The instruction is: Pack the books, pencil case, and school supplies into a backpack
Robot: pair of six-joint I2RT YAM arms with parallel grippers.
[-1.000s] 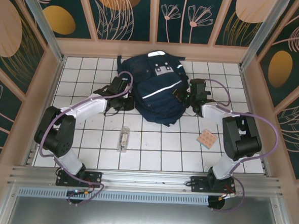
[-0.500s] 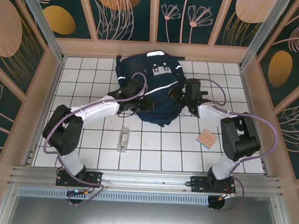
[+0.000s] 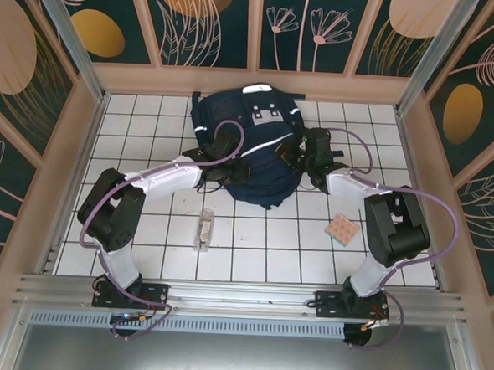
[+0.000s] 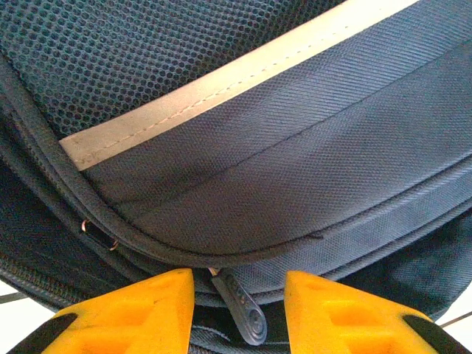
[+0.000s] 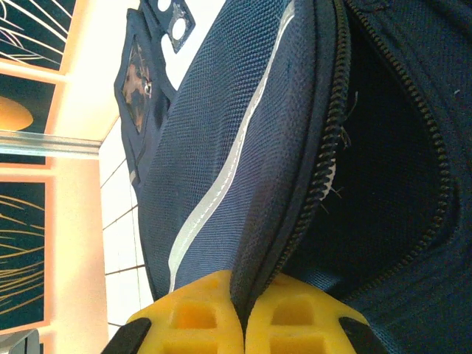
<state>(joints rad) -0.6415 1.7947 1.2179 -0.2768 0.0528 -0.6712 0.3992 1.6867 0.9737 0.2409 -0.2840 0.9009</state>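
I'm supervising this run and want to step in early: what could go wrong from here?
1. The left pincer has its jaws apart around the zipper pull; closing off-centre could miss it.
2. The right pincer pinches the backpack by a thin fold at its zipper edge, which may slip out and let the opening sag shut.

Backpack (image 5: 383,184) interior lost in shadow

We watch the left gripper (image 4: 240,284) swing right off the tabletop (image 3: 252,244) onto the backpack (image 3: 262,144), fingers (image 4: 147,310) parting, and the backpack's near edge stays about where it was.
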